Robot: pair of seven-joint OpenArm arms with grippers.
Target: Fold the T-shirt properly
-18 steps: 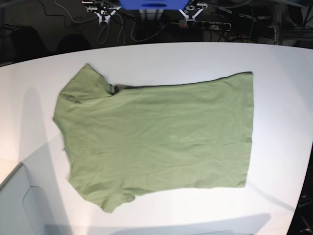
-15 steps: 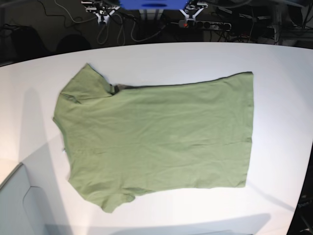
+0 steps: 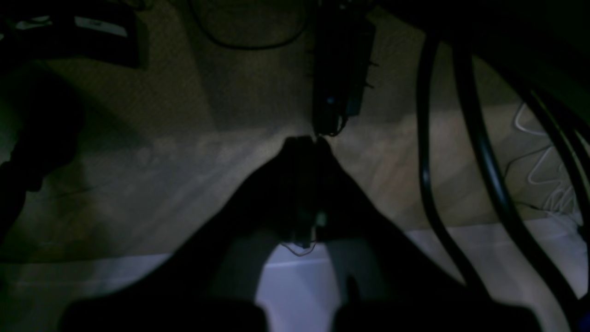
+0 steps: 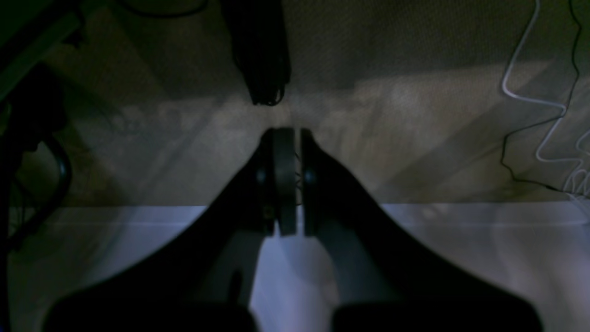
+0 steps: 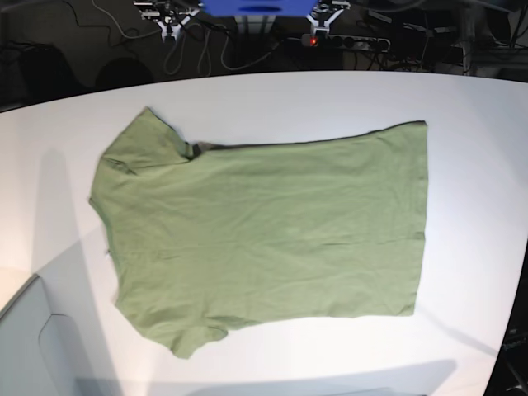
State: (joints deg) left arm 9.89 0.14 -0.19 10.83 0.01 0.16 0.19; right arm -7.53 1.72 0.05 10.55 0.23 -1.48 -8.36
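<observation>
The T-shirt point(image 5: 264, 227) lies spread flat on the white table point(image 5: 470, 107), olive green, collar and sleeves at the left, hem at the right. One sleeve point(image 5: 144, 136) points to the far edge, the other point(image 5: 186, 334) to the near edge. Both arms hang back beyond the far table edge, well away from the cloth. My left gripper point(image 3: 308, 140) is shut with nothing between its fingers; in the base view it shows at the top point(image 5: 323, 13). My right gripper point(image 4: 290, 134) is likewise shut and empty, at the top, right of centre.
Past the table's far edge lie cables point(image 5: 206, 54) and a power strip point(image 5: 346, 40) on a dark floor. A blue block point(image 5: 247, 7) sits between the arm bases. A grey panel point(image 5: 33, 346) fills the near left corner.
Both grippers have drawn slightly further back toward the top edge of the base view. The T-shirt has not moved.
</observation>
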